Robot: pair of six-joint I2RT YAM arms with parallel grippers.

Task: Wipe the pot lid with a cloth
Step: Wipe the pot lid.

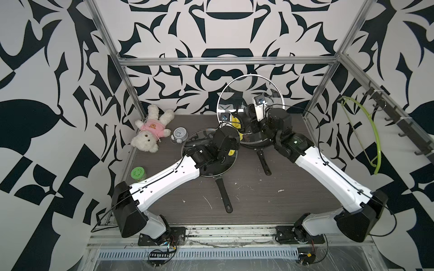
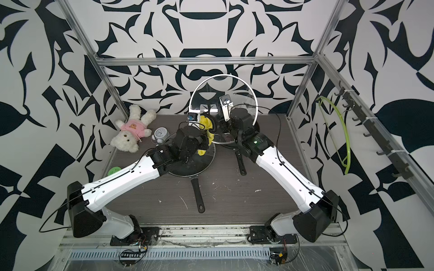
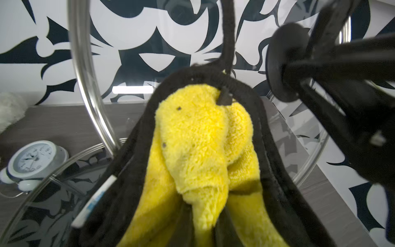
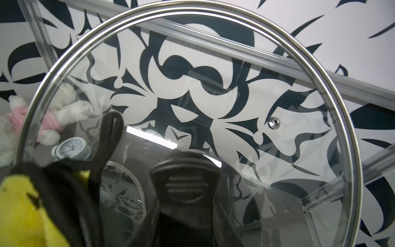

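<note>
Far left, a white plush teddy bear in a pink shirt (image 1: 150, 131) lies on the dark wood-grain table (image 1: 246, 206). A green-lidded jar (image 1: 138, 174) sits nearer the front, and a small pale round alarm clock (image 1: 180, 135) is just beside the bear. Next comes a black frying pan (image 1: 223, 194) covered by a flat glass lid (image 1: 199, 136). Over it the left arm stretches forward, elbow low, wrist cocked upward. The left gripper (image 1: 233, 127) is clenched on the fluffy bright-yellow cloth with dark trim (image 3: 198, 136), which bunches and drapes from the jaws. The cloth sits right at the face of the large round glass pot lid with a steel rim (image 1: 237, 91); whether they touch, I can't tell. That pot lid stands upright in the air above a second black frying pan (image 1: 263, 162). The right arm reaches in, wrist bent upward, with the right gripper (image 3: 292, 64) grasping the lid's black knob (image 4: 186, 184). Far right, a lime-green hoop (image 1: 377, 140) hangs from the frame.
</note>
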